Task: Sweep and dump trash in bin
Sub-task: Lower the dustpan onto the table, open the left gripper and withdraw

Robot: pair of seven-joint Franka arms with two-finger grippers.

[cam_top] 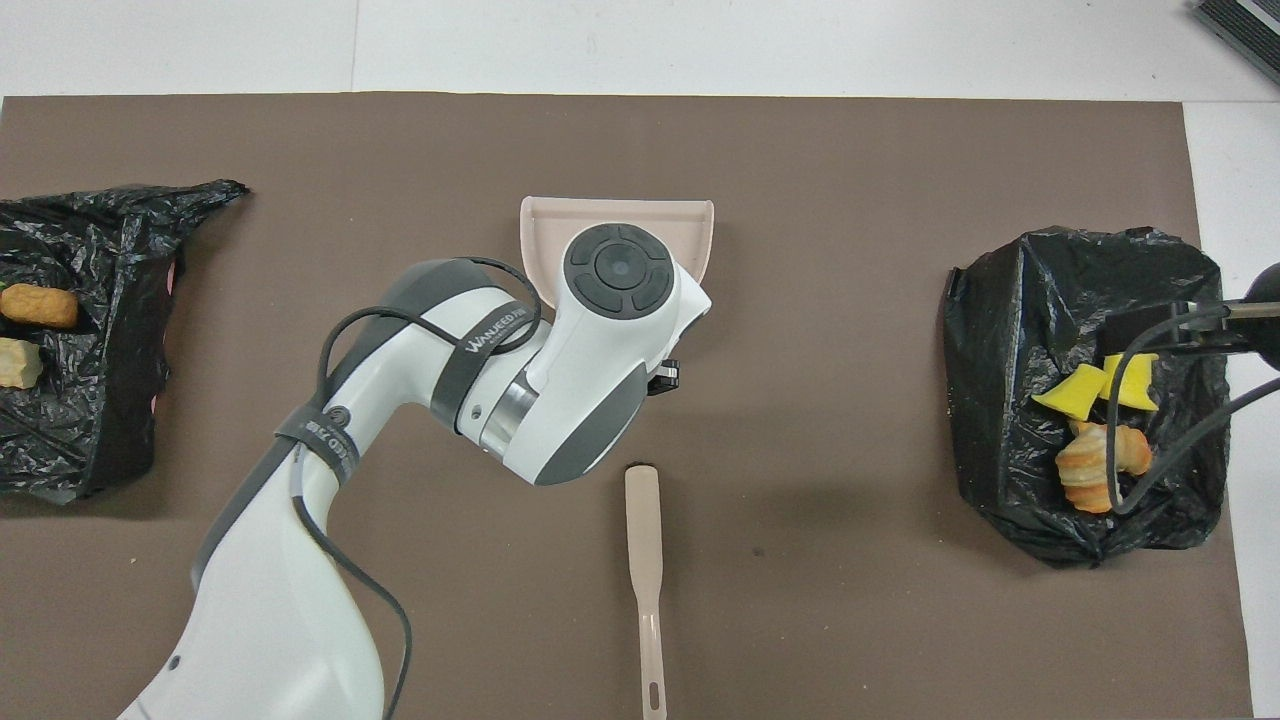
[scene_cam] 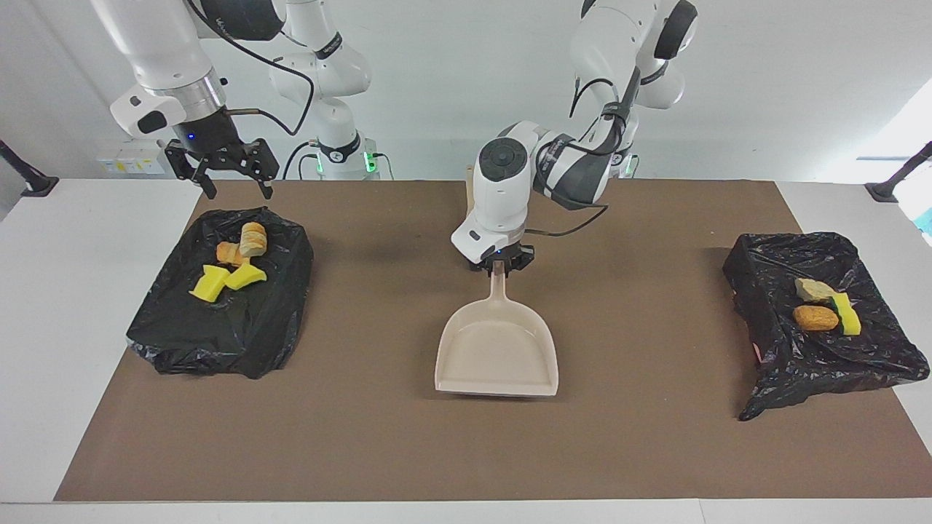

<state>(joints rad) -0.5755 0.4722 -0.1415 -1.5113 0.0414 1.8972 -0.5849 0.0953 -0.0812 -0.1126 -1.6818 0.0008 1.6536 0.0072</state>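
My left gripper (scene_cam: 498,265) is shut on the handle of the beige dustpan (scene_cam: 497,356), which sits low at the middle of the mat with its empty mouth (cam_top: 620,208) pointing away from the robots. The trash lies in two black-bagged bins. Yellow sponge wedges (scene_cam: 211,284) and bread lumps (scene_cam: 251,239) are in the bin (scene_cam: 218,342) at the right arm's end. A bread lump (scene_cam: 815,318) and a green-backed sponge (scene_cam: 846,314) are in the bin (scene_cam: 801,364) at the left arm's end. My right gripper (scene_cam: 227,178) hangs open over its bin's edge and waits.
The beige brush (cam_top: 643,540) lies on the brown mat (cam_top: 850,600), nearer to the robots than the dustpan, handle toward them. In the facing view the left arm hides most of it. White table borders the mat at both ends.
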